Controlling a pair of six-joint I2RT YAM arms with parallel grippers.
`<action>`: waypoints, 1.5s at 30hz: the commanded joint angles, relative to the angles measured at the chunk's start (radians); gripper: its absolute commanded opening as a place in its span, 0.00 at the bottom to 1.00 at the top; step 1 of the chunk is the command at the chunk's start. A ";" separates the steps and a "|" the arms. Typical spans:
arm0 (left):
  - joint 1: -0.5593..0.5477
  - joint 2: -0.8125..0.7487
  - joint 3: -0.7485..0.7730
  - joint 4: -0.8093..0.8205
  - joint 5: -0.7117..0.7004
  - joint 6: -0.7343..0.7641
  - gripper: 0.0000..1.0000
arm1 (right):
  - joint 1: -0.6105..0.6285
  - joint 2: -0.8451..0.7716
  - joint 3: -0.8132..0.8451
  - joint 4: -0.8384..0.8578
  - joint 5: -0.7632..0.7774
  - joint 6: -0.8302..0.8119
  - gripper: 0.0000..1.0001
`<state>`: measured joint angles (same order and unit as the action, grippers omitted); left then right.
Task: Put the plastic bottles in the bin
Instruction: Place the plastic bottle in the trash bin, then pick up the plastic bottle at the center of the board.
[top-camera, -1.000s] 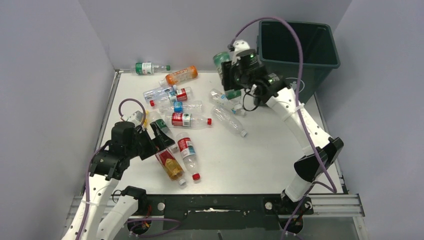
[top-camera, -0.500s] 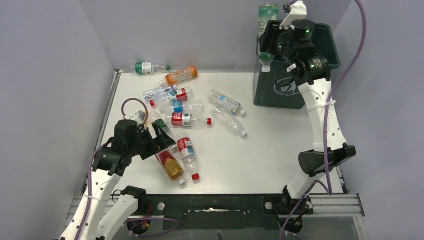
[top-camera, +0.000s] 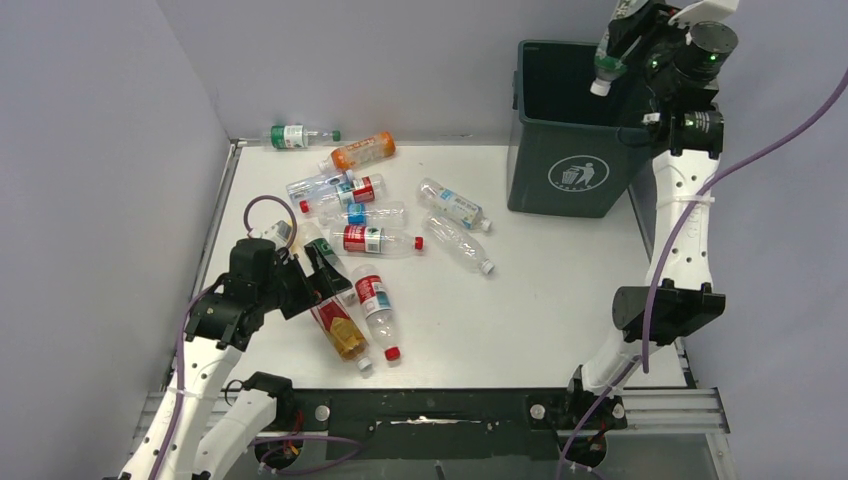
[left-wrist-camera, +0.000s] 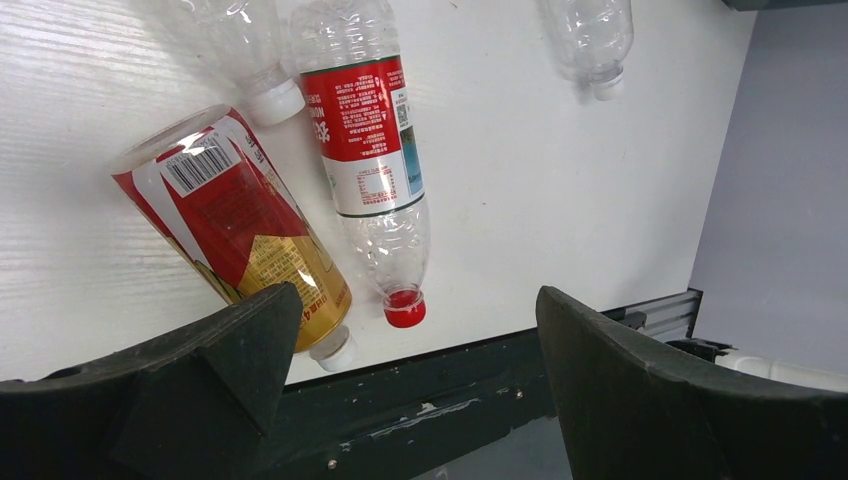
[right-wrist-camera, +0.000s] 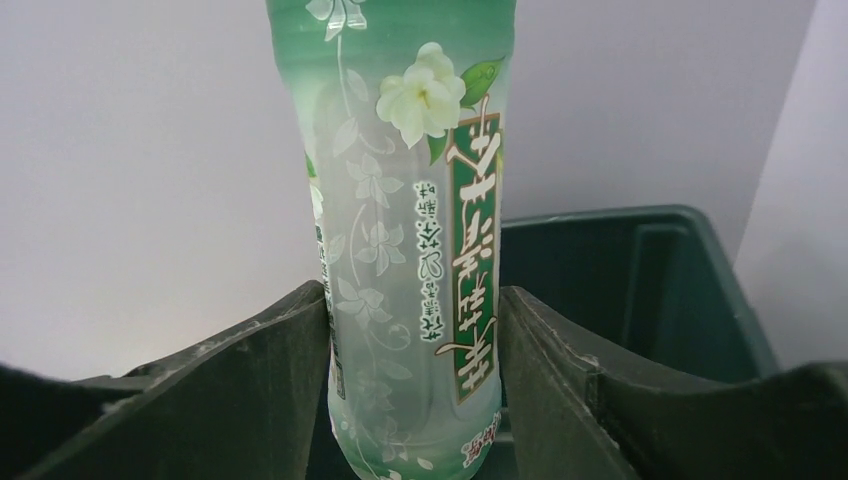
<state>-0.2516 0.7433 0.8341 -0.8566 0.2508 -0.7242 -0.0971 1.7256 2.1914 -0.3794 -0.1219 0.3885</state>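
High over the open dark green bin (top-camera: 570, 180), my right gripper (top-camera: 622, 35) is opening to release a pale green flower-printed bottle (top-camera: 606, 68) that hangs cap down. In the right wrist view both fingers flank the bottle (right-wrist-camera: 410, 200) at the right gripper (right-wrist-camera: 412, 300), with the bin's rim (right-wrist-camera: 640, 270) behind it. My left gripper (top-camera: 312, 280) is open, low at the table's left. The left gripper (left-wrist-camera: 415, 300) hovers near an amber bottle (left-wrist-camera: 230, 220) and a clear red-labelled bottle (left-wrist-camera: 365, 140), touching neither.
Several bottles lie on the white table: a green-labelled one (top-camera: 290, 136) and an orange one (top-camera: 362, 151) at the back, a cluster (top-camera: 345, 195) left of centre, two clear ones (top-camera: 455, 205) (top-camera: 460, 243) mid-table. Grey walls enclose three sides.
The right arm has swung up and to the right with the green bottle, from beside the bin to above its opening. The left arm has barely moved.
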 joint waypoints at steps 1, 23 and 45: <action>0.002 -0.012 0.051 0.041 0.004 -0.005 0.89 | -0.086 0.066 0.068 0.101 -0.082 0.073 0.59; 0.002 0.002 0.015 0.094 0.011 -0.025 0.89 | 0.004 0.016 0.073 -0.051 -0.072 -0.056 0.98; 0.000 -0.012 -0.047 0.124 0.027 -0.012 0.89 | 0.867 -0.415 -0.929 -0.020 0.206 0.104 0.96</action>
<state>-0.2516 0.7479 0.7952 -0.8013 0.2584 -0.7467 0.7010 1.3937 1.4403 -0.4599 0.0162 0.3645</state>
